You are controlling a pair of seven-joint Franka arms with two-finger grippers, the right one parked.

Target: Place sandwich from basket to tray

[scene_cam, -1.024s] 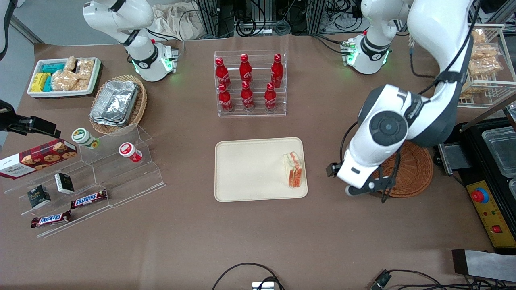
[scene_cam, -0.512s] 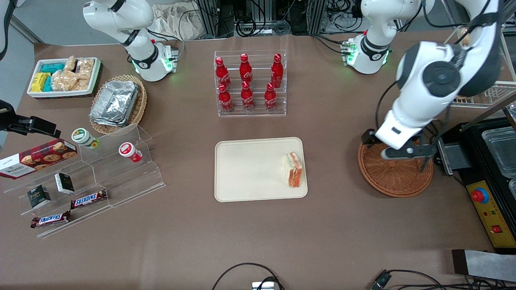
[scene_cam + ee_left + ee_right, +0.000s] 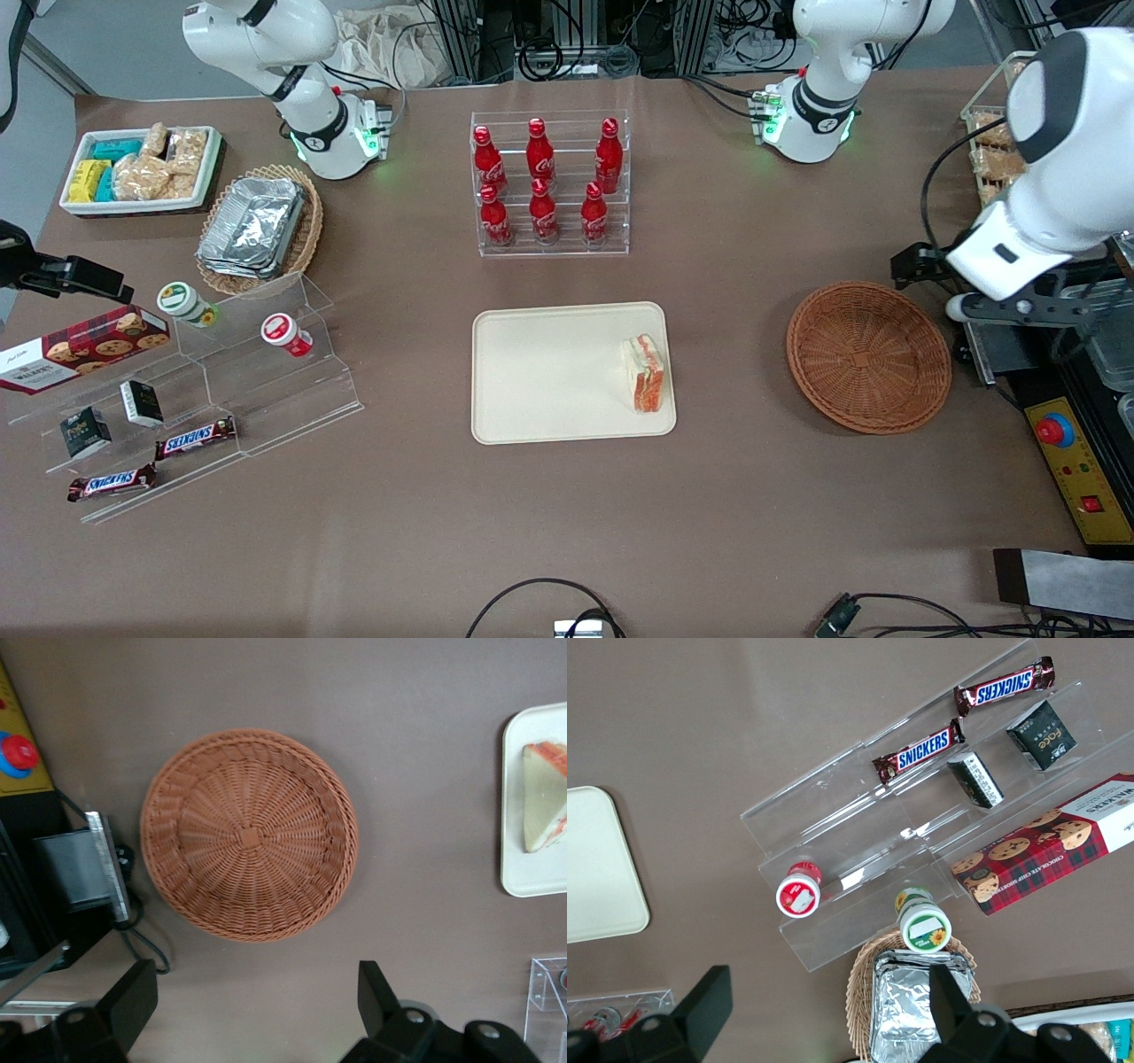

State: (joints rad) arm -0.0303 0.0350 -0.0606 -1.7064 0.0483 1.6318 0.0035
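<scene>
Sandwich [image 3: 644,373]: lies on the tray [image 3: 549,372], near its edge toward the basket [image 3: 868,356], which holds nothing. Likely light, soft and crushable; best held gently across the bread faces. Hand [image 3: 252,1010]: above the counter beside the basket, spread wide, holding nothing.

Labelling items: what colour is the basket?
Reddish-brown woven wicker basket, clearest in the left wrist view; end effector open above it.

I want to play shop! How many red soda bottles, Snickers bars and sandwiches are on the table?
Red soda bottles: 6
Snickers bars: 2
Sandwich: 1, on the tray
Total: 9
The gripper, open, is above the table's working-arm end.
</scene>
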